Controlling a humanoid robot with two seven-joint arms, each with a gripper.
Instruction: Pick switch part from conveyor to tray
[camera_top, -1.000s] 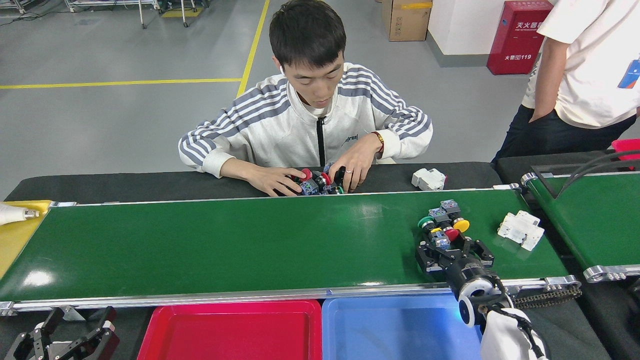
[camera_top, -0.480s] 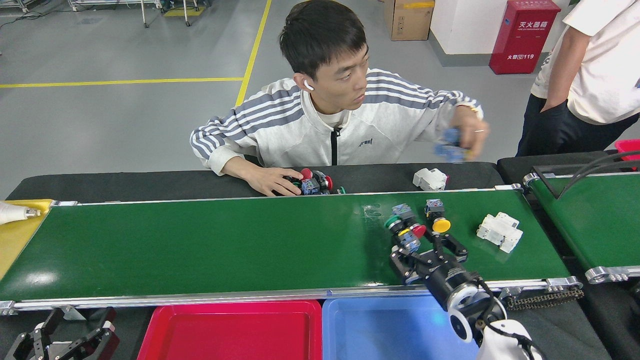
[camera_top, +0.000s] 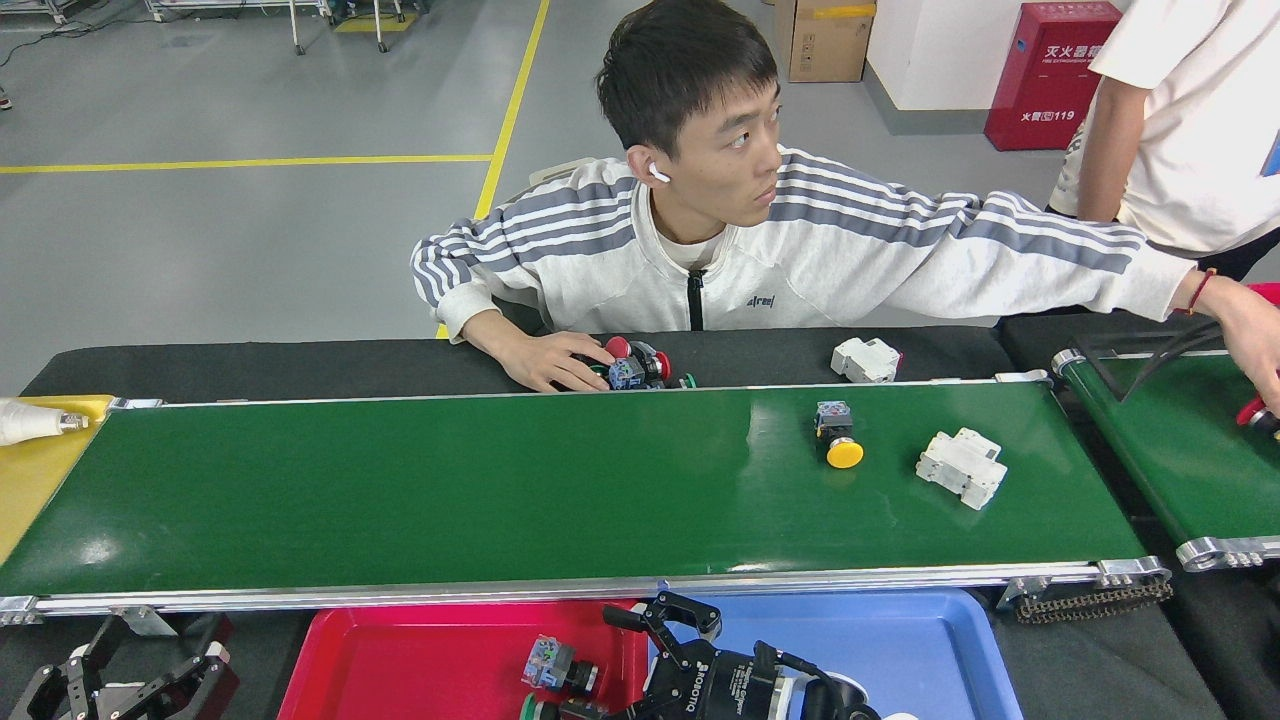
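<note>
Now a blocky switch part (camera_top: 556, 664) with a black barrel lies in the glossy red tray (camera_top: 400, 670), off the smooth green conveyor (camera_top: 500, 490). Beside it the right pincer (camera_top: 640, 640), formerly over the belt's switch cluster, hangs with fingers apart; the left pincer (camera_top: 130, 680) rests splayed.

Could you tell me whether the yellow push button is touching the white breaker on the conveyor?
Apart. The head view shows bare green belt between the yellow push button and the white breaker.

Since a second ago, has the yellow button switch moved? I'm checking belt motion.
Yes. The yellow button switch moved left along the conveyor, further from its right end roller.
</note>
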